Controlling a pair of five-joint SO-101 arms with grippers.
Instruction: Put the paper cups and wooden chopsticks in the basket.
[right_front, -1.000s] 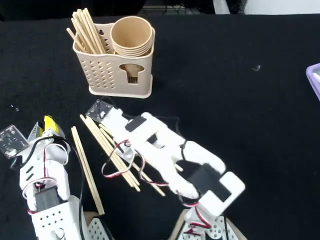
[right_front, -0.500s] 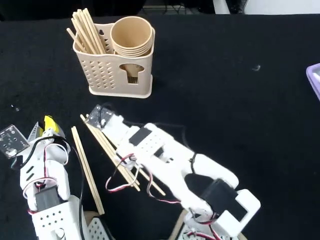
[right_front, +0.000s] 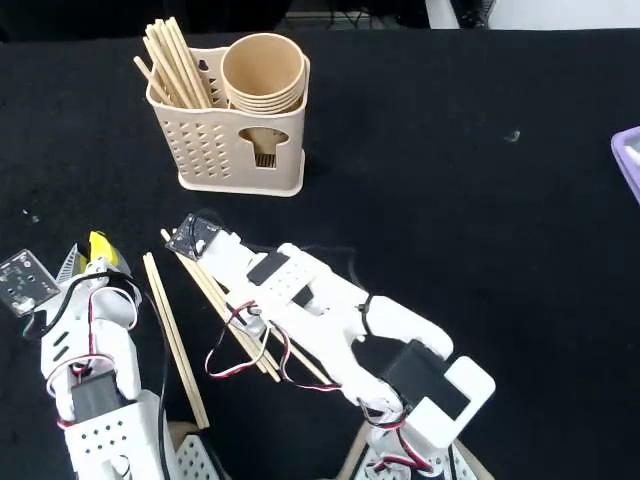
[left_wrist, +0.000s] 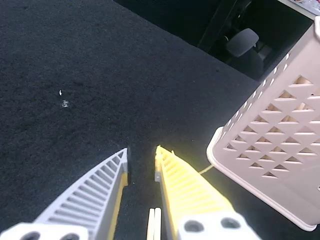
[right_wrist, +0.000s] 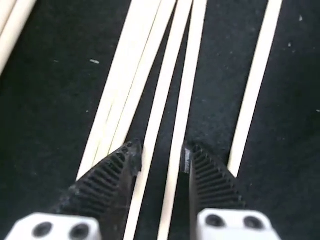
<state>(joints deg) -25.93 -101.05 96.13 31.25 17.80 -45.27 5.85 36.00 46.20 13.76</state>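
Note:
A beige basket (right_front: 225, 150) stands at the back left. It holds stacked paper cups (right_front: 263, 70) and a bunch of wooden chopsticks (right_front: 170, 60). Several loose chopsticks (right_front: 225, 305) lie slanted on the black cloth, under the right arm (right_front: 310, 305). My right gripper (right_wrist: 160, 152) is open, low over the cloth, its black fingers straddling two chopsticks (right_wrist: 175, 100) of that bundle. Another chopstick pair (right_front: 175, 340) lies farther left. My left gripper (right_front: 85, 252) sits at the front left, open (left_wrist: 142, 152) and holding nothing, with the basket (left_wrist: 270, 145) ahead of it.
A purple container edge (right_front: 628, 155) shows at the far right. Black cloth (right_front: 470, 220) covers the table, with free room across the right half. Both arm bases stand at the front edge.
The right arm's wrist end has shifted slightly left and toward the front over the loose chopsticks, and its elbow swung right, then partly back left. The left arm has not moved.

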